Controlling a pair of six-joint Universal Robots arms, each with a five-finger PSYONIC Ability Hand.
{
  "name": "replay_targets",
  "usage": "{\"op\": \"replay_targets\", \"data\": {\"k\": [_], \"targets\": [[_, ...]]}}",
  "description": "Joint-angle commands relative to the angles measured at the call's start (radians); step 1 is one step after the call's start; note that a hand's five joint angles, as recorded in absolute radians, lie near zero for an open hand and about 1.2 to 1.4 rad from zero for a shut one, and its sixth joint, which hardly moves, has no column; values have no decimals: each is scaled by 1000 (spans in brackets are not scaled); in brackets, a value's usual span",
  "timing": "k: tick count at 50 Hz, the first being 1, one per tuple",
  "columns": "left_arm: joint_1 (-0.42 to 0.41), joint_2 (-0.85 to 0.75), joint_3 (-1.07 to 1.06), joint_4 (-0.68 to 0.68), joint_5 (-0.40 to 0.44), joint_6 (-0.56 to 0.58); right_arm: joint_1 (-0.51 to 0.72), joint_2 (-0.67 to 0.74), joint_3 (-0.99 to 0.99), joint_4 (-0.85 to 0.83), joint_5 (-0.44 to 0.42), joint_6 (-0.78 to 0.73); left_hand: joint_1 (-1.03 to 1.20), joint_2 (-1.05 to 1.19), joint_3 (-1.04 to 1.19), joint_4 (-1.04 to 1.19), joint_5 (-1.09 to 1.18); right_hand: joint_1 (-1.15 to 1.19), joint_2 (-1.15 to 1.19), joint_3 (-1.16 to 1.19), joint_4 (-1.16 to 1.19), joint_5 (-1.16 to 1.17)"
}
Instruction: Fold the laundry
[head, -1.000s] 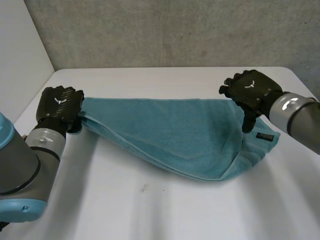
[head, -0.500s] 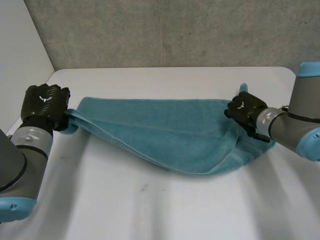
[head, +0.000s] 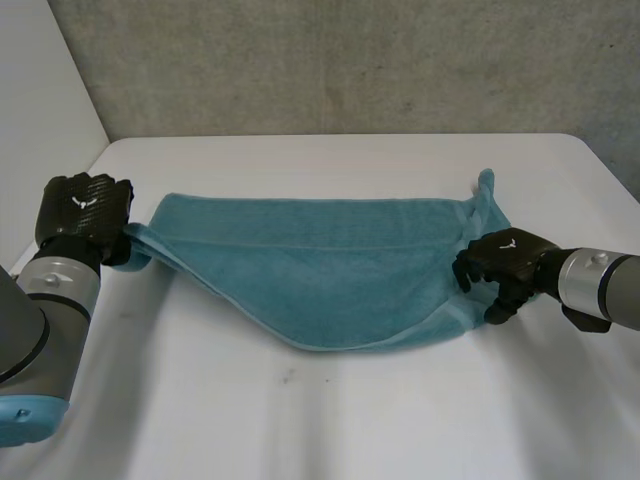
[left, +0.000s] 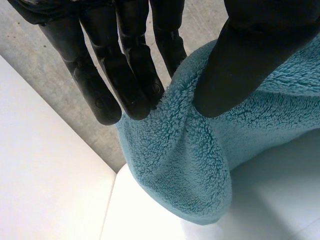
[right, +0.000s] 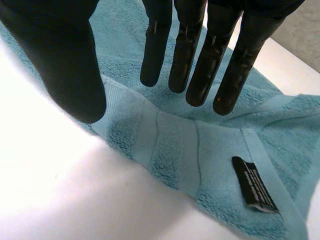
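1. Towel of teal terry cloth (head: 330, 270) lies stretched across the white table (head: 350, 430), reaching from one hand to the other. Its near edge sags in a curve toward the robot.
2. The black left hand (head: 82, 205) is at the left end of the towel. In the left wrist view its thumb (left: 240, 65) presses the bunched corner against the fingers (left: 125, 75), so this hand is pinching the cloth.
3. The black right hand (head: 505, 262) is over the right end, at the near edge. In the right wrist view its fingers (right: 200, 65) are straight and the thumb (right: 65, 65) stands apart from them. The cloth lies flat below, and I see nothing held there.
4. A small black label (right: 253, 187) is sewn near the hem, just past those fingertips.
5. I judge the cloth to be soft, limp and light, and rough enough not to slip. It cannot break, but it will droop and wrinkle wherever nothing supports it.
6. The best hold seems to be a corner or the woven hem band, pinched between thumb and fingers. A hold in the middle would only bunch the cloth.
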Motion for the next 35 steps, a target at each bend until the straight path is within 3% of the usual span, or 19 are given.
{"op": "replay_targets", "data": {"k": [1, 14, 28, 33, 35], "targets": [[1, 0, -2, 0, 0, -1, 8, 85, -58, -6, 9, -6, 293, 197, 202, 201, 286, 135, 43, 41, 38, 30], [-2, -1, -2, 0, 0, -1, 11, 191, -157, -6, 38, -3, 293, 197, 202, 201, 286, 53, -39, -41, -44, -52], [-1, -3, -2, 1, 0, -1, 18, 200, -164, -6, 42, -6, 293, 197, 202, 201, 286, 97, 5, 3, 0, -8], [-1, -3, -2, 0, 0, 1, 25, 212, -167, -6, 47, -11, 293, 197, 202, 201, 286, 326, 234, 232, 229, 221], [-1, -3, -2, 1, 0, -1, 26, 219, -176, -2, 47, -10, 293, 197, 202, 201, 286, 621, 529, 527, 524, 516]]}}
